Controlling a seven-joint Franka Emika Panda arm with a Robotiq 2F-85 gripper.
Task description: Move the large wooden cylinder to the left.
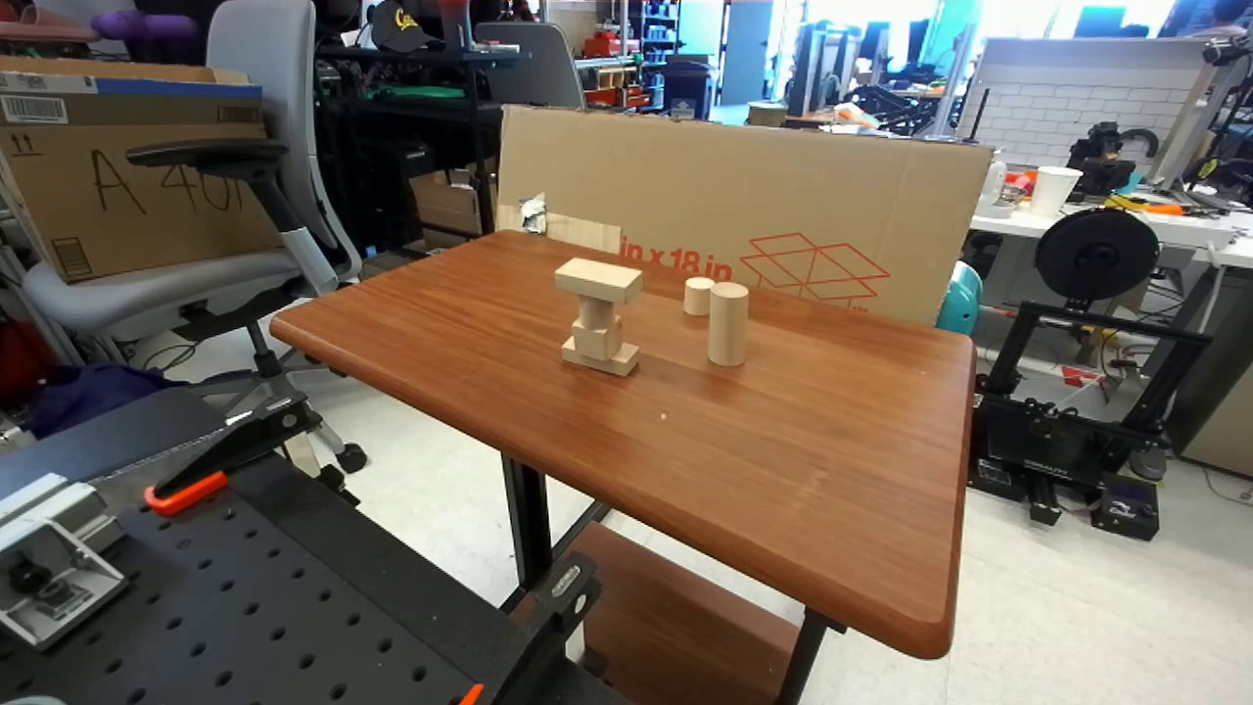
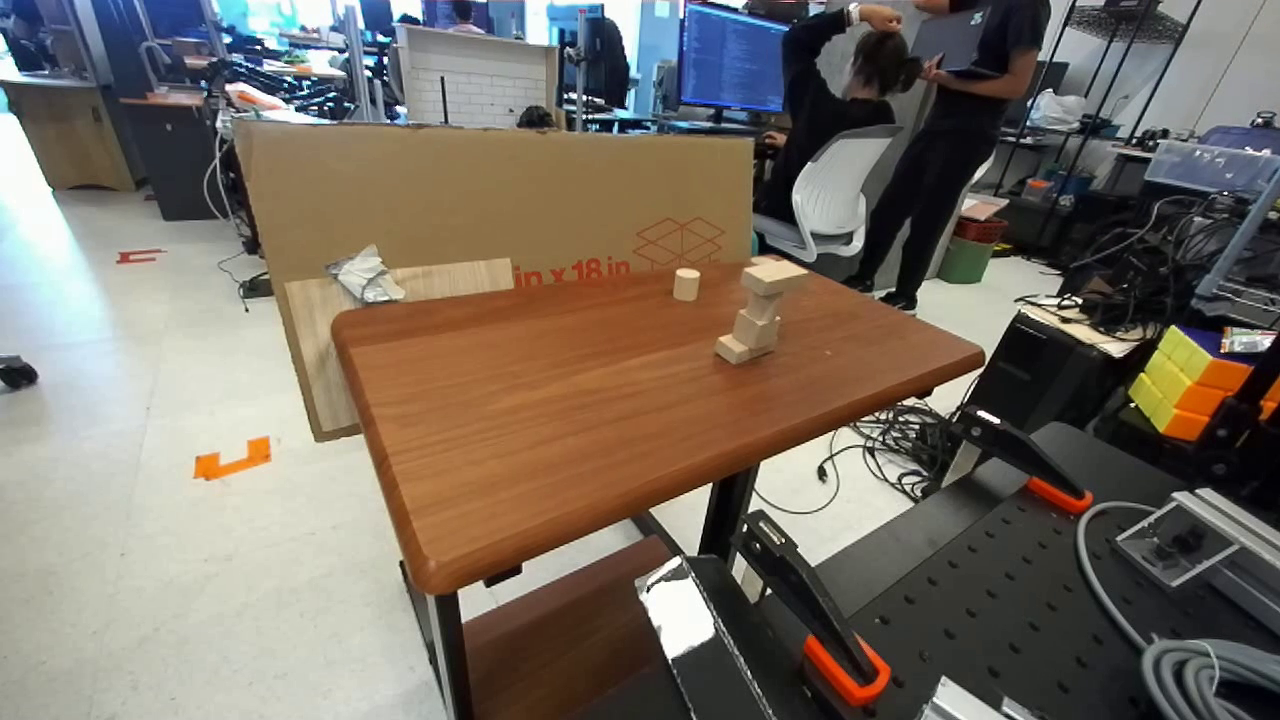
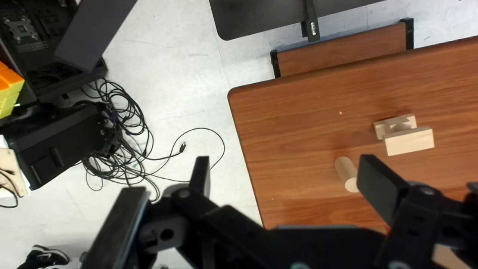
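Note:
The large wooden cylinder (image 1: 727, 325) stands upright on the brown table, right of the stacked block figure (image 1: 597, 318) in an exterior view. In the exterior view where the figure (image 2: 757, 312) stands right of the small piece, I cannot pick the cylinder out; the figure seems to hide it. In the wrist view the cylinder (image 3: 345, 172) shows beside the right finger, which slightly overlaps its top. My gripper (image 3: 286, 175) is open with nothing between its fingers, well above the table and apart from the cylinder. The gripper is out of both exterior views.
The small wooden piece (image 1: 698, 296) stands behind the large cylinder; it also shows in an exterior view (image 2: 686, 284). The block figure (image 3: 407, 136) is close to the cylinder. A cardboard sheet (image 1: 783, 196) stands along the table's (image 1: 832, 470) far edge. A clamp (image 2: 800, 590) grips the black bench's edge.

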